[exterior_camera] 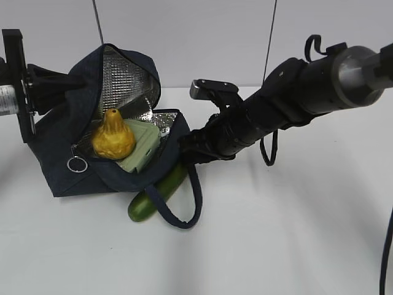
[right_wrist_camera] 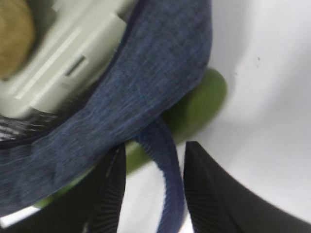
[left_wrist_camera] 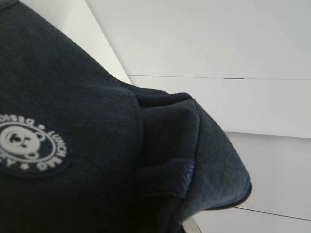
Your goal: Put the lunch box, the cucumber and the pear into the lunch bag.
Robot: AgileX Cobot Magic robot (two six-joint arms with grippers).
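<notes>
Your right claw stands partly apart, straddling the lunch bag handle strap, cucumber just behind it on the counter. Left claw: hidden behind the bag (shut). Pear and lunch box sit inside the bag.

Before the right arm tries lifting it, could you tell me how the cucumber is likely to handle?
The cucumber looks smooth and round, so it may slip or roll. It lies partly under the lunch bag and its handle strap, so the strap could snag. It seems stiff.
</notes>
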